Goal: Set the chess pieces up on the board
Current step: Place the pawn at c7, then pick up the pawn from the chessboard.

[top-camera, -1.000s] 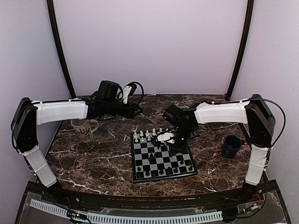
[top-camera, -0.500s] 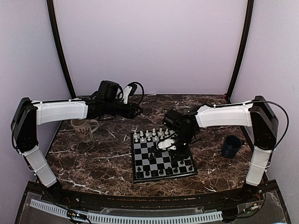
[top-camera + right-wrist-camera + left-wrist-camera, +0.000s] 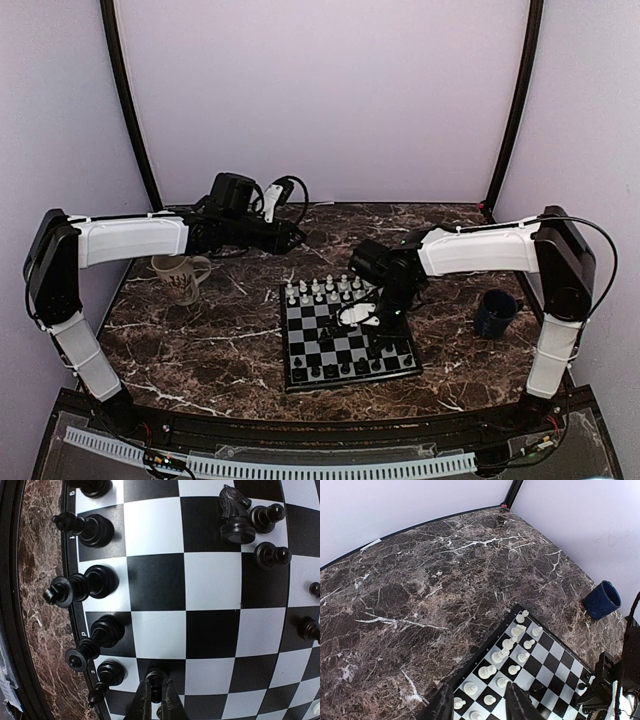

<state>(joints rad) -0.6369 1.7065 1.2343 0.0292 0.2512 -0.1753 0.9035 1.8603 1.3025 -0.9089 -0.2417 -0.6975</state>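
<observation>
The board lies mid-table with white chess pieces in two rows along its far edge and black chess pieces along the near edge. My right gripper hangs low over the board's right half. In the right wrist view it is shut on a small black pawn, over a dark square beside the black back row. A black knight and loose pawns stand further in. My left gripper is open and empty, high above the white rows.
A white patterned mug stands left of the board and a dark blue cup right of it, also seen as the cup in the left wrist view. Marble table runs to the back wall. Left arm stretches over the far left.
My right gripper has moved toward the board's near side, staying shut on the black pawn. The left arm has not moved.
</observation>
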